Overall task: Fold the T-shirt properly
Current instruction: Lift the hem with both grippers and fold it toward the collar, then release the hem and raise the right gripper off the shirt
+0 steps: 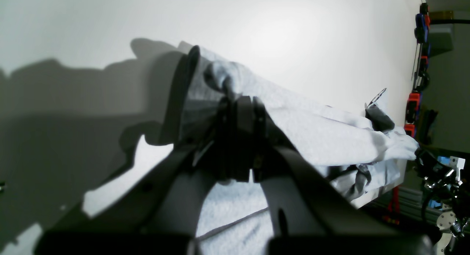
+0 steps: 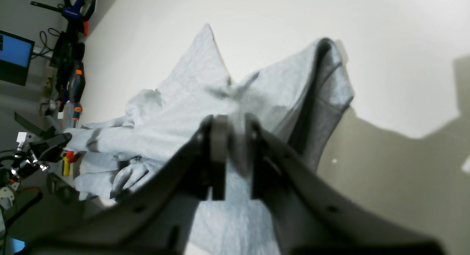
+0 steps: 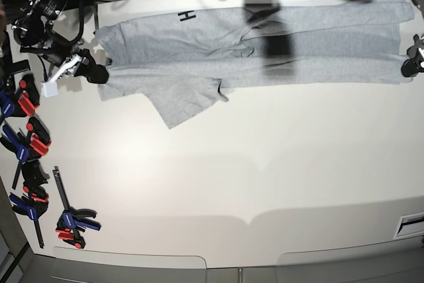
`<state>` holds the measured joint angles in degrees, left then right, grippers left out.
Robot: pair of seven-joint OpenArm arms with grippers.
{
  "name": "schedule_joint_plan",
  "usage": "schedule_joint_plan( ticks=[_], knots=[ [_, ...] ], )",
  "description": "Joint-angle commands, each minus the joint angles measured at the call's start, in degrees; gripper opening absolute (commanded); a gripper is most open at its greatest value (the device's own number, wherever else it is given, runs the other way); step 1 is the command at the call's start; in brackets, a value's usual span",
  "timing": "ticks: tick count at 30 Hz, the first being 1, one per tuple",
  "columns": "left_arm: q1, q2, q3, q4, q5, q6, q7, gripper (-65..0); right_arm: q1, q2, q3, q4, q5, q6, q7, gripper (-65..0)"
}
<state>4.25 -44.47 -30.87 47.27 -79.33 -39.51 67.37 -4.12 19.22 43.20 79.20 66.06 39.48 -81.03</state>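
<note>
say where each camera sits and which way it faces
left wrist: on the left arm, looking over the left gripper down at the T-shirt; right gripper at far right
right wrist: on the right arm, looking over the right gripper down at the T-shirt; left gripper at far left
base: above the table, facing down; both grippers show
both wrist views share the T-shirt

The white table (image 3: 252,170) carries the grey shirt (image 3: 199,34) across its far part; clamps (image 3: 68,220) lie along its left side in the base view.
</note>
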Motion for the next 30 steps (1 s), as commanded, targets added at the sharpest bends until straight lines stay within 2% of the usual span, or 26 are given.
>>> schedule_joint_plan(
  ticks=[1,3,6,10,15,19,25,28,30],
  knots=[
    [-0.4,-1.9,-0.6,0.8,-1.2,-0.5,-0.7,-62.6,0.6,1.3,0.3,0.9,1.4,0.5,1.0,-52.9],
    [-0.4,-1.9,-0.6,0.8,-1.2,-0.5,-0.6,-59.9,0.6,1.4,0.3,0.9,1.5,0.5,1.2,-52.4],
    [-0.4,-2.0,-0.6,0.8,-1.4,-0.5,0.3,-59.9,0.6,1.9,0.4,0.9,1.5,0.5,1.5,-52.4],
    [-0.4,-2.6,-0.7,0.8,-5.0,-0.5,0.7,-58.8,0.6,3.8,0.4,0.9,3.3,0.5,1.8,-52.4],
    [-0.4,-3.7,-0.7,0.8,-5.7,-0.5,0.8,-41.8,3.2,4.2,1.5,0.9,4.7,0.5,2.2,-52.4],
    [-0.4,-4.5,-0.7,0.8,-5.7,-0.5,1.3,-40.8,6.8,3.0,1.5,0.9,5.1,0.5,2.1,-52.4],
    [-0.4,-5.2,-0.7,1.7,-5.7,-0.5,4.0,-40.9,11.3,-1.0,1.3,0.9,3.9,0.5,2.4,-52.5],
    [-0.5,-5.0,-0.7,3.7,-5.7,-0.5,4.0,-40.9,12.4,-2.8,-0.2,0.9,-1.0,0.5,6.8,-52.5],
    [-0.5,-5.1,-0.7,5.6,-5.7,-0.5,4.0,-40.9,12.7,-3.8,-2.7,0.9,-8.1,0.5,11.6,-52.5]
  ],
)
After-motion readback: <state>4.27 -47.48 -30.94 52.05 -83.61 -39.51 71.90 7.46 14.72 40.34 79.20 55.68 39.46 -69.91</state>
